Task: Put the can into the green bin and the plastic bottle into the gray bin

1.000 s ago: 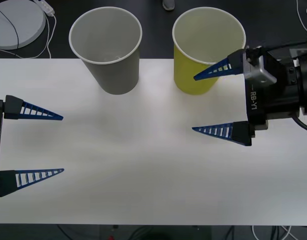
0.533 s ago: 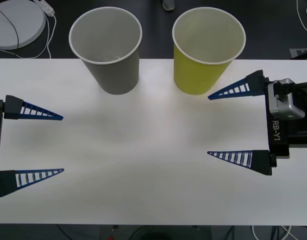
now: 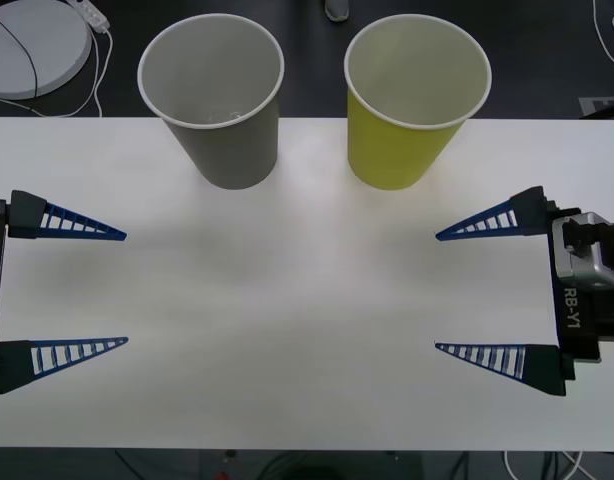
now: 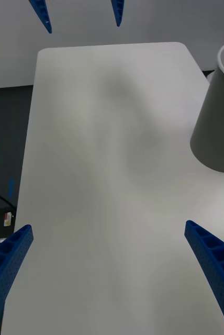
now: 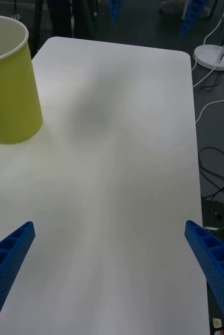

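Backing away from the green bin [image 3: 415,110], the right gripper [image 3: 484,291] now hangs wide open and empty, like the left gripper [image 3: 125,287]. Both bins stand upright at the table's [image 3: 287,300] far edge — light, easily tipped; the gray bin [image 3: 219,100] too.

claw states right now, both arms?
Left claw: open, empty, over the table's left side.
Right claw: open, empty, over the table's right side, clear of the green bin.
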